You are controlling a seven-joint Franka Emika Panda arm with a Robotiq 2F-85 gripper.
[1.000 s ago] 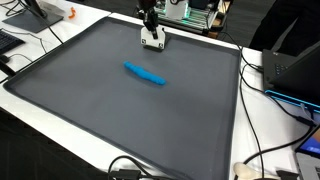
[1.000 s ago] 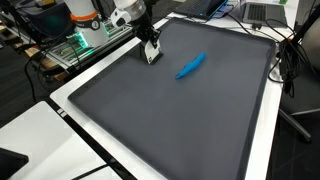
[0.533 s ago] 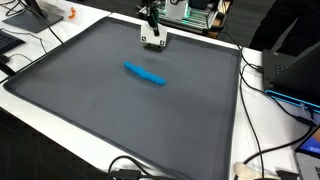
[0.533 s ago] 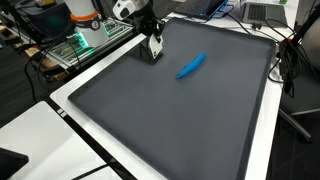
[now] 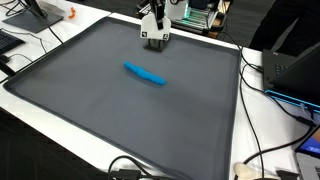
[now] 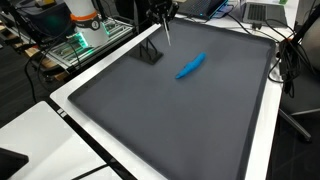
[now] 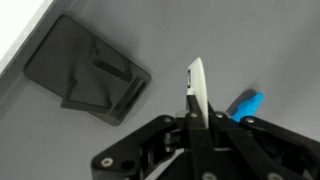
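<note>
Lab-type room: a white table (image 5: 40,135) with a big dark grey mat (image 5: 120,120) covering most of it, and cables (image 5: 125,165) and electronics crowding the edges. The gripper (image 6: 163,20) hangs over the far side of the mat with its fingers pressed tight onto a thin white plate (image 7: 198,85). It pinches the plate edge-on so it sticks out past the fingertips, which the wrist view shows pretty clearly. The plate is up in the air, clear of the mat, near a small black holder (image 6: 150,52) but not touching it. That holder looks like a flat base with thin upright struts sitting on the mat, and the plate isn't in it. How high the struts go is hard to tell from these shots. A blue piece (image 6: 190,66) lies loose on the mat nearer the middle, apart from the holder.
</note>
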